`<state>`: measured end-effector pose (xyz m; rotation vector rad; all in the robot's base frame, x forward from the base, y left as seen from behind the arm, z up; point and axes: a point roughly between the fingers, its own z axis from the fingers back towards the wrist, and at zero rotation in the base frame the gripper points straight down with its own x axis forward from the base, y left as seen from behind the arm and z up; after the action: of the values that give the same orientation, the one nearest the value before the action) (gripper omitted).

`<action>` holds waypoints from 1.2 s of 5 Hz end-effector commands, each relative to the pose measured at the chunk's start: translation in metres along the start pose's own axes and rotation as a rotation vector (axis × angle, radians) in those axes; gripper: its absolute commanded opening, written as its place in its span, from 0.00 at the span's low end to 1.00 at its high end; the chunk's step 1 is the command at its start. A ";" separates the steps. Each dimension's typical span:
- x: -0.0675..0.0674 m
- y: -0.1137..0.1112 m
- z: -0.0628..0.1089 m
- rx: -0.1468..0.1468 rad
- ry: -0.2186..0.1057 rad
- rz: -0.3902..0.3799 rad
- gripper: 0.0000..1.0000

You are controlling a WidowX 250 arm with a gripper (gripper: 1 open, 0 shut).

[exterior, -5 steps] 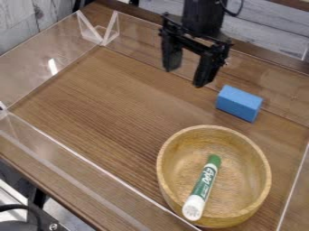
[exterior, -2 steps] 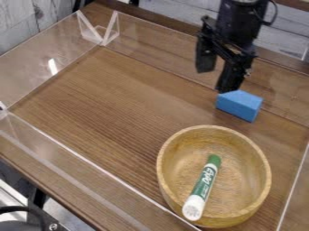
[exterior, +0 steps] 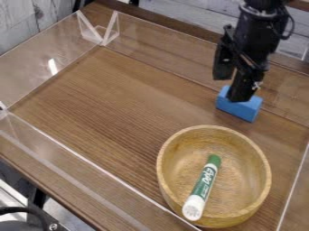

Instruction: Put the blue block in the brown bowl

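Even, bright light fills the scene, with white glare on the clear panel edges (exterior: 97, 32). The low-resolution picture is soft throughout.

Gripper (exterior: 239, 78) over block (exterior: 241, 106) at the table's far right, bowl (exterior: 215, 175) nearer the camera

On the table (exterior: 108, 99), the block lies toward the right edge with the gripper directly above it, jaws spread, one finger in front of the block's upper face. The bowl sits in front of the block, apart from it, with a marker (exterior: 203, 187) lying inside. A clear wall (exterior: 49, 144) borders the table's left and front sides
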<state>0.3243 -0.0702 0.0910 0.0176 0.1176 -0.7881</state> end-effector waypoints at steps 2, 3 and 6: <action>0.015 0.002 0.006 0.057 -0.074 -0.074 1.00; 0.017 0.002 0.000 0.058 -0.085 -0.079 1.00; 0.024 0.004 -0.021 0.063 -0.127 -0.096 1.00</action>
<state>0.3369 -0.0799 0.0518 0.0135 0.0253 -0.8821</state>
